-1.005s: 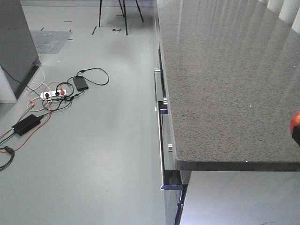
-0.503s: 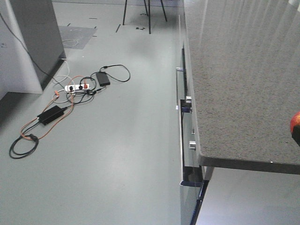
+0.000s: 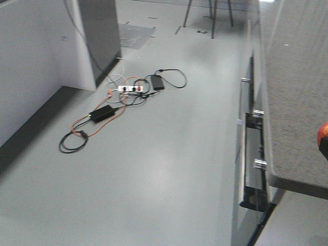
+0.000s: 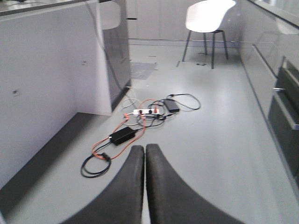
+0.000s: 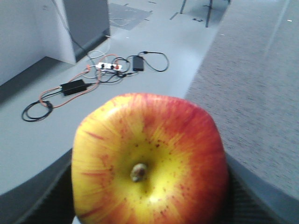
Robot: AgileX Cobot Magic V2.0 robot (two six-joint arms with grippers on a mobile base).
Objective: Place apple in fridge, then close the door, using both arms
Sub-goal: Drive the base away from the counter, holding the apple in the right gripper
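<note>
The apple [image 5: 149,158], red with yellow patches, fills the right wrist view stem end towards the camera. My right gripper [image 5: 149,205] is shut on it, with black fingers [image 5: 46,200] showing on both sides. In the front view the apple [image 3: 323,134] peeks in at the right edge. My left gripper [image 4: 145,149] is shut with nothing in it, hanging above the floor. A tall dark grey panel [image 3: 100,36] stands at the back left beside a pale unit; I cannot tell whether it is the fridge. No door or white interior shows.
A speckled grey counter [image 3: 297,102] runs along the right, with drawer fronts and metal handles [image 3: 253,159] below it. A power strip [image 3: 128,88], a black power brick [image 3: 101,114] and tangled cables lie on the floor. A white chair [image 4: 205,16] stands at the back.
The view has swung left: the counter slid to the right edge, and the cables and dark panel moved towards the middle. The apple stays at the right edge in the gripper.
</note>
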